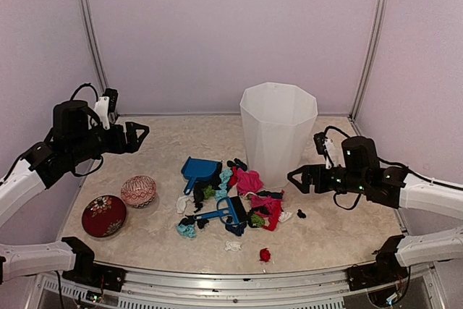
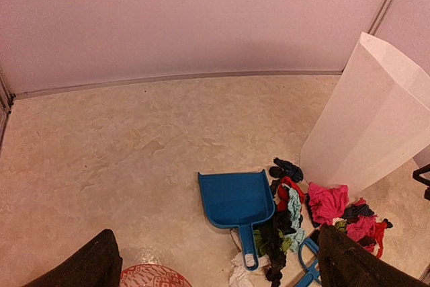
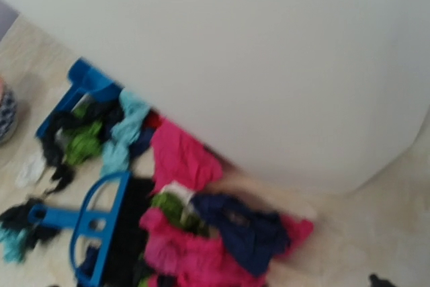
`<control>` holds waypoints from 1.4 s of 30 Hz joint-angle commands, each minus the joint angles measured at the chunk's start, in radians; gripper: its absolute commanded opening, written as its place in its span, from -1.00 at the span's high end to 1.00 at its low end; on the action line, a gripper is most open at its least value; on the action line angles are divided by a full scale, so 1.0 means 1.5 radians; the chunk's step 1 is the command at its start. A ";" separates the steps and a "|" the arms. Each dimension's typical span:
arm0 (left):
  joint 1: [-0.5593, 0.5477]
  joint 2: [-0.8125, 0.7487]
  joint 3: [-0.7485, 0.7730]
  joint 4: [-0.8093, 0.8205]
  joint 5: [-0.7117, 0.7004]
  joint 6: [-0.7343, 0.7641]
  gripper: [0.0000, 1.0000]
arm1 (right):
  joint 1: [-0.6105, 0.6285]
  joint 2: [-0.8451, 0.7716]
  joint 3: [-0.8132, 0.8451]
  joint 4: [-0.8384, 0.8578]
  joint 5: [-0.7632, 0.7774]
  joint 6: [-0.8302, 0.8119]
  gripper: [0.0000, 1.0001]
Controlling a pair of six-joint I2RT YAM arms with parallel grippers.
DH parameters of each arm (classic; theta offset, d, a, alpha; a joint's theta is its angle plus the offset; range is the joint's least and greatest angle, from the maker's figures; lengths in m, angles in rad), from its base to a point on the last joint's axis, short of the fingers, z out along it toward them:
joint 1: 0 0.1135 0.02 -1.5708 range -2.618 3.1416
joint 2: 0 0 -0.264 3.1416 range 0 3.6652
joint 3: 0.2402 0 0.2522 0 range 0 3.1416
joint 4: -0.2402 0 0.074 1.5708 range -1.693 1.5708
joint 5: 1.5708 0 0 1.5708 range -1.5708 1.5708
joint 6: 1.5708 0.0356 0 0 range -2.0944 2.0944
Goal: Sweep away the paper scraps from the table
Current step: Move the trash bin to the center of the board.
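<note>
From above, we see the paper scraps (image 1: 242, 193) heaped mid-tabletop (image 1: 325, 233) before the white bin (image 1: 278, 132), with a few strays toward the near edge. We judge nothing swept yet: the blue dustpan (image 1: 199, 171) and brush (image 1: 223, 214) lie untouched. The left pincer (image 1: 139, 135) and right pincer (image 1: 295, 179) hover spread and empty. Our left wrist view confirms wide-apart fingers (image 2: 87, 267). The right wrist view shows scraps and the blue tools against the bin.

Crumpled paper scraps (image 1: 249, 180), pink, red, black, teal, green and white, lie heaped mid-desk (image 1: 166, 142) on beige marbled top; one red scrap (image 1: 265, 255) lies apart, nearer the front edge.
</note>
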 commanded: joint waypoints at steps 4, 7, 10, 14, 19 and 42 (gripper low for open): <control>0.009 -0.023 -0.008 0.018 0.022 -0.006 -0.98 | 0.073 0.091 -0.019 0.209 0.214 0.016 -0.98; 0.011 -0.032 -0.011 0.020 0.022 -0.008 -0.98 | 0.103 0.122 -0.039 0.290 0.304 0.019 -1.00; 0.011 -0.038 -0.014 0.022 0.026 -0.008 -0.98 | 0.118 0.153 -0.073 0.403 0.357 0.018 -1.00; 0.012 -0.041 -0.016 0.024 0.035 -0.010 -0.98 | 0.123 0.209 -0.081 0.501 0.383 0.003 -1.00; 0.013 -0.046 -0.016 0.025 0.040 -0.010 -0.98 | 0.124 0.277 -0.046 0.547 0.411 -0.024 -1.00; 0.014 -0.045 -0.021 0.028 0.037 -0.011 -0.98 | 0.090 0.436 0.053 0.629 0.438 -0.111 -1.00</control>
